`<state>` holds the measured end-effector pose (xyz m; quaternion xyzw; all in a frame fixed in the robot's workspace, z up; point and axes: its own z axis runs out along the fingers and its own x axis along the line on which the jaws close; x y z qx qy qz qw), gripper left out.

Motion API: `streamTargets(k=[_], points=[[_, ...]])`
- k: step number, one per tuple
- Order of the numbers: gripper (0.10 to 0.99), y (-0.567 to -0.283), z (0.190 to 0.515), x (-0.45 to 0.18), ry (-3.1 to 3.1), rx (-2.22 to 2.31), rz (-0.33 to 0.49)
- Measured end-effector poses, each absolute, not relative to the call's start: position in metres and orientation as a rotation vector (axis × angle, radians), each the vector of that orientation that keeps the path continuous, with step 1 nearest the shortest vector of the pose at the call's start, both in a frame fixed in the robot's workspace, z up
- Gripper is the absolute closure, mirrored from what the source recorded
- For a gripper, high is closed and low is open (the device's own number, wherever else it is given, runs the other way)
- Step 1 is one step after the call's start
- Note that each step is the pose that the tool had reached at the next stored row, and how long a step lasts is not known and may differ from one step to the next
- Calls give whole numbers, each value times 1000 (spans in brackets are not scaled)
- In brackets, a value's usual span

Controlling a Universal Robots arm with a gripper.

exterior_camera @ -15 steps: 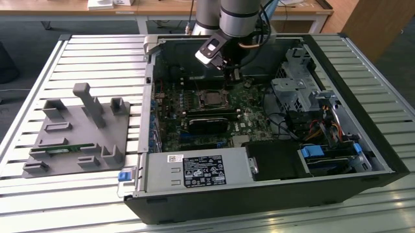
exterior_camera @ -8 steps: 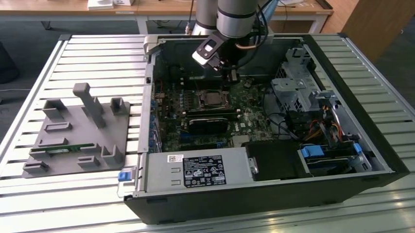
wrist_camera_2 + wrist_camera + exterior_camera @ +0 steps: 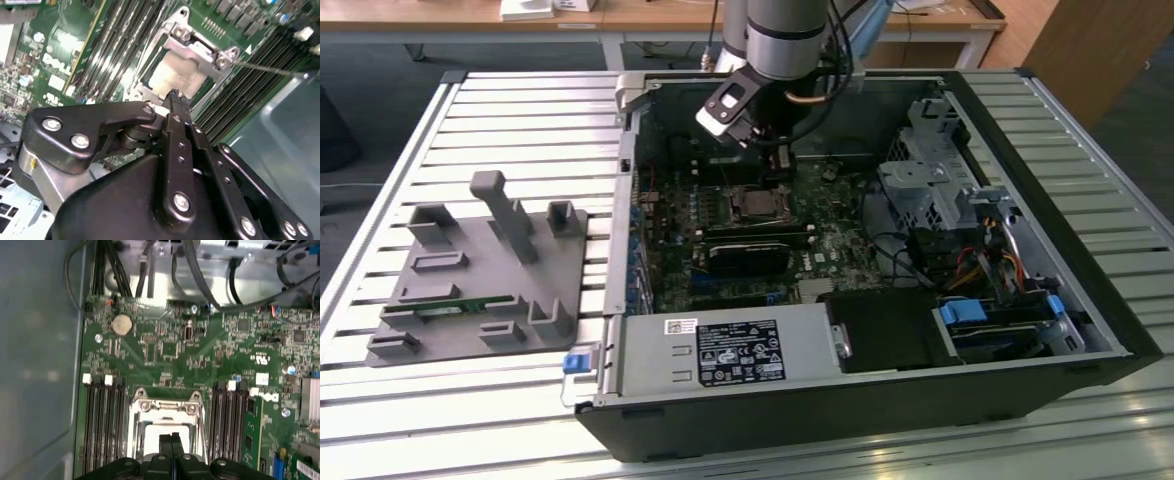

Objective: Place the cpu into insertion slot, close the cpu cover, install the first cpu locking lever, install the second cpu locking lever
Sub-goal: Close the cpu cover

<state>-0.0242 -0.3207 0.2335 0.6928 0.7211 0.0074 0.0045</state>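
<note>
The cpu (image 3: 172,72) lies in the insertion slot (image 3: 758,203) on the green board, its silvery-beige top showing through the cut-out of the cpu cover (image 3: 200,47). The cover lies down over it, also seen as a silvery frame, the cpu cover (image 3: 165,410). A thin metal locking lever (image 3: 270,69) sticks out to one side of the socket. My gripper (image 3: 175,95) hangs just above the socket's edge, its black fingers pressed together with nothing between them. In the first wrist view the gripper (image 3: 171,439) sits over the cpu (image 3: 150,437). In the exterior view the gripper (image 3: 778,172) is at the socket's far side.
Black memory slots (image 3: 102,415) flank the socket on both sides. A black card (image 3: 750,250) lies just in front of it. The case wall (image 3: 35,365), the drive cage (image 3: 934,180) and cables (image 3: 974,260) crowd around. A grey fixture (image 3: 480,270) stands at the exterior view's left.
</note>
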Motion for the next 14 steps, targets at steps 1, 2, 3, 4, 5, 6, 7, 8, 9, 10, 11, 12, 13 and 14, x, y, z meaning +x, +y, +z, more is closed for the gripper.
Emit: streamTargets(k=[1,2,3,4,5,6,7,8,9,10,11,12,13,14], points=[[969,-321,233,-25,2260,2171,22],[969,-321,232,-25,2260,2171,21],[969,-321,232,-25,2261,2172,19],[969,-321,231,-25,2262,2172,18],[969,-321,230,-25,2263,2174,15],[969,-321,229,-25,2265,2175,12],[969,-321,228,-26,2266,2177,8],[969,-321,227,-26,2268,2178,5],[969,-321,226,-27,2268,2179,4],[969,-321,226,-28,2268,2179,4],[969,-321,225,-29,2268,2179,4],[969,-321,225,-29,2268,2179,4],[969,-321,225,-30,2268,2179,4],[969,-321,225,-30,2268,2179,4]])
